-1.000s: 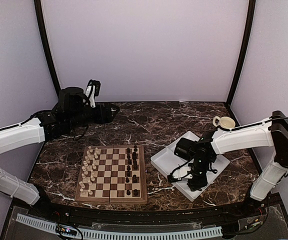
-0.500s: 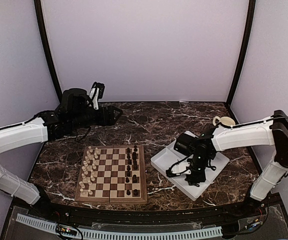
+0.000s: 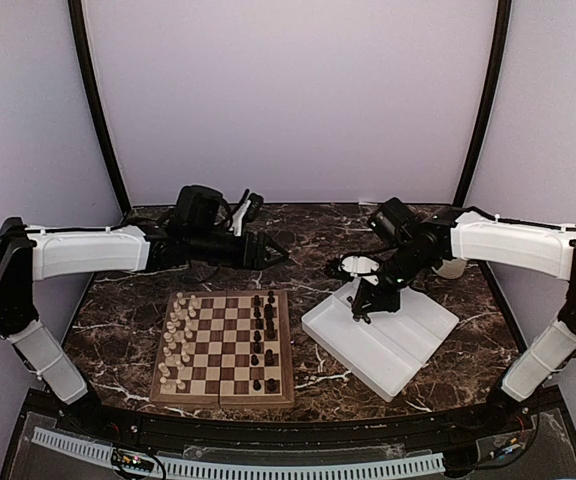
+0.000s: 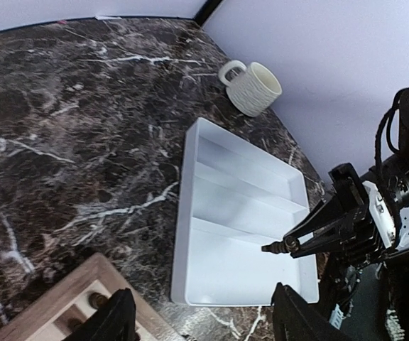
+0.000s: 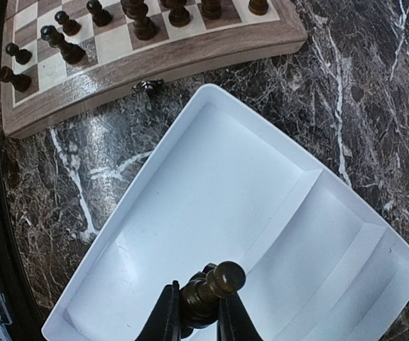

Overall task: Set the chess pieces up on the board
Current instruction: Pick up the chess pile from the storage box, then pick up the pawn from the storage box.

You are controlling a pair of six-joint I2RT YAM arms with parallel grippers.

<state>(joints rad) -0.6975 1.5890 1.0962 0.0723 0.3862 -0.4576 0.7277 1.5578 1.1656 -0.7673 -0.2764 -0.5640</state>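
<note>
The right hand point(image 5: 197, 312) was pinching 1 dark brown piece point(image 5: 213, 283) between its 2 fingers. The piece was small and made of shiny turned wood. It had a round ball on top and a thin neck under it. It leaned to one side in the grip. It hung over the big part of the white tray point(image 5: 119, 234). The tray also had 2 thin parts next to the big one.

The board point(image 3: 223, 399) lay flat on the dark marble counter point(image 3: 308, 235). It was just to the left of the tray and not touching it. It was square, with brown and cream squares and a brown wooden frame around them. A tiny metal clasp point(image 5: 148, 87) sat on the side of the frame that faced the tray. Cream pieces point(image 3: 178, 340) stood in 2 rows along the left side of the board. Dark pieces point(image 3: 265, 330) stood along the right side, with gaps between some of them. They all looked upright.

The left hand point(image 4: 204, 316) was spread wide, with nothing between its fingers. It hung above the counter behind the board and pointed toward the tray. A cream mug point(image 4: 253, 87) with a ribbed side stood on the counter past the far end of the tray.
</note>
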